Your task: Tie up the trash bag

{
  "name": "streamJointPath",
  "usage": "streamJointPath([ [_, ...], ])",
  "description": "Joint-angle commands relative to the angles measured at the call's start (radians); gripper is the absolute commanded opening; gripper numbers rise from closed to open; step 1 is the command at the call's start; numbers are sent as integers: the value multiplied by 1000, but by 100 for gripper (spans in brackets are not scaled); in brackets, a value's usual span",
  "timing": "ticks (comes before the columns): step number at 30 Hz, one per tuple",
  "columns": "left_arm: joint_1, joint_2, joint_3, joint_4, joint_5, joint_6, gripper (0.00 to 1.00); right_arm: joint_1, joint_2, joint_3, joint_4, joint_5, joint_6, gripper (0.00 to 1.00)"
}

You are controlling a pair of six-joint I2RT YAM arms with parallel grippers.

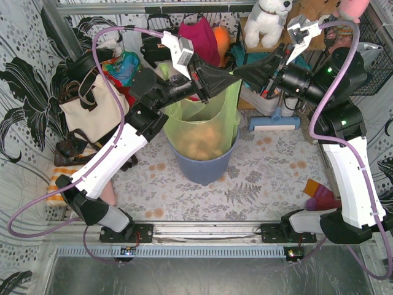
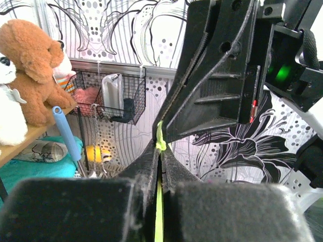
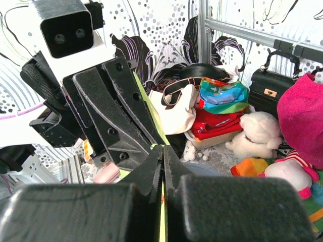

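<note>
Left gripper (image 1: pixel 228 78): clamps nearly flat on a thin fold of the bag (image 1: pixel 202 120), matte black wedge fingers (image 2: pixel 146 164) nipping a crinkled lime sliver of film.

Right gripper (image 1: pixel 244 72): closes fully, likewise on a green strip that runs up between its own fingers (clearest from its own wrist). Meets the left one tip to tip, high above the bin (image 1: pixel 202 172).

Bag: thin, translucent, light green, faintly glossy. Stands inside the bin as its liner, the upper part rising well above the rim and narrowing to a peak at the two sets of fingertips. Holds tan scraps (image 1: pixel 199 146), crumpled and lumpy, showing through the film low in the bag.

Bin: round, smooth, blue-grey. Sits mid-table on a cloth (image 1: pixel 264 178) printed with grey ferns and orange blots.

Tote (image 1: pixel 92 114): cream fabric with dark handles, slumped to the left of the bin and apart from it.

Basket (image 2: pixel 118 96): black wire mesh, hangs on the patterned wall. Carries a white item and a dark one, kinds unclear.

Bear (image 2: pixel 33 60): shaggy brown plush, sits on a shelf beside a white toy.
</note>
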Motion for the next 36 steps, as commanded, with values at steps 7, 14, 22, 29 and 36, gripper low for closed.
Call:
streamJointPath([
  [7,-29,-85,-23,-52,58,78,4,-5,-26,5,88,1,44,33],
  [14,-30,-193,-205,93,256,124,7,-4,46,60,146,-67,112,44],
  [22,-31,-240,-279,138,318,117,7,113,212,234,111,-109,92,58],
  [29,-31,-246,-299,184,320,81,7,194,448,521,-5,-135,59,61],
  [36,-31,-221,-262,150,314,96,7,208,555,607,9,-160,142,57],
])
